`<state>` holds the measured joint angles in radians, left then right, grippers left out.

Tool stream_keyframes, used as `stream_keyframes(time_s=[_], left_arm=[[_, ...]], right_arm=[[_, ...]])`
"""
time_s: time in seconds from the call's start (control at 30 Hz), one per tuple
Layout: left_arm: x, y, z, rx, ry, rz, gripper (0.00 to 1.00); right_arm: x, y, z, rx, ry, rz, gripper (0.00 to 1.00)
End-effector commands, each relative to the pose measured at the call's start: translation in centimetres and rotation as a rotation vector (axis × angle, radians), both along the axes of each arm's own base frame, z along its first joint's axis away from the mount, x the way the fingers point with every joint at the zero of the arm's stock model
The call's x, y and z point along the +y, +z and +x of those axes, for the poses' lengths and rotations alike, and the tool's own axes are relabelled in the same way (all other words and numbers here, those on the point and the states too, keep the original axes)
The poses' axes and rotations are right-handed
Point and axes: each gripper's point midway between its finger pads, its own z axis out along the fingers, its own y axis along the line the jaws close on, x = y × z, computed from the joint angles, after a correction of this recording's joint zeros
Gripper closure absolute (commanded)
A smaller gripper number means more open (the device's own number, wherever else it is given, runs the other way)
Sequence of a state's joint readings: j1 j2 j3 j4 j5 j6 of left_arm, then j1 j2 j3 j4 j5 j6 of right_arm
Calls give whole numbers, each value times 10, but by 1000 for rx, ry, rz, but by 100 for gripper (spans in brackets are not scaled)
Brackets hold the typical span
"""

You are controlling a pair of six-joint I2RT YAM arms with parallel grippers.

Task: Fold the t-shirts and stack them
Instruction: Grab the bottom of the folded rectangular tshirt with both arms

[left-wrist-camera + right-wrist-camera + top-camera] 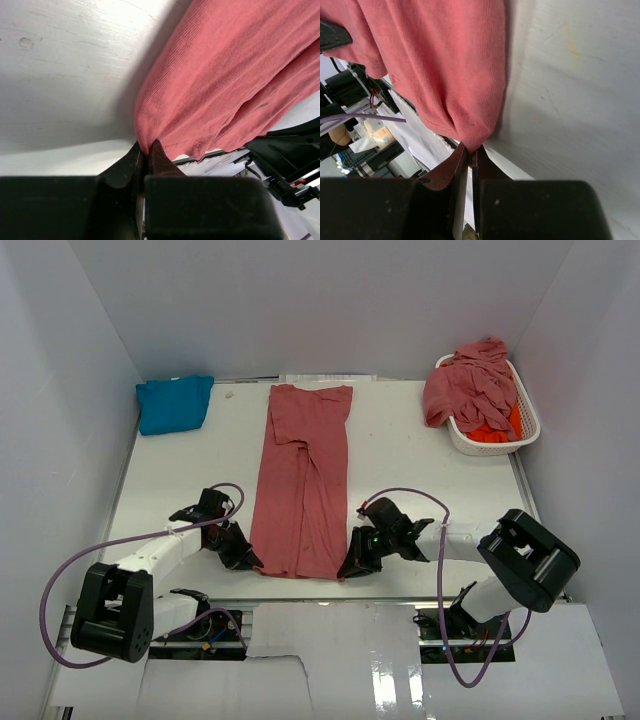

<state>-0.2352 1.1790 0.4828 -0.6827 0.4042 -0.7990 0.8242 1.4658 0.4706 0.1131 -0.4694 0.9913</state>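
Observation:
A dusty rose-red t-shirt lies folded lengthwise into a long strip down the middle of the table. My left gripper is shut on its near left corner, seen pinched in the left wrist view. My right gripper is shut on its near right corner, seen in the right wrist view. A turquoise blue t-shirt lies folded at the far left. More rose-red t-shirts are heaped over a bright orange t-shirt at the far right.
The white slatted basket holding the heap stands at the far right corner. White walls close in the table on three sides. The table's near edge runs just below both grippers, with cables and arm bases beyond.

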Motion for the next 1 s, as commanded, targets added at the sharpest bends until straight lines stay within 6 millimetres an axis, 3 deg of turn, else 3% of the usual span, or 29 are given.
stream_keyframes(time_s=[0.0,0.13,0.43,0.67,0.97], left_arm=[[-7,3,-5,-8,-21,-50,90],[-11,5,-6,-4,-30,-78,100],[-21,22,9,-24,-47,-123,100],[-26,39,30,-30,-36,-128,100],[-35,65,75,-88,-57,-140,100]], right_arm=[[4,12,9,-47,11,10,92],[4,18,11,-57,17,13,92],[8,48,23,-109,44,7,92],[-3,65,45,-135,7,25,92],[-6,90,82,-180,20,16,92]])
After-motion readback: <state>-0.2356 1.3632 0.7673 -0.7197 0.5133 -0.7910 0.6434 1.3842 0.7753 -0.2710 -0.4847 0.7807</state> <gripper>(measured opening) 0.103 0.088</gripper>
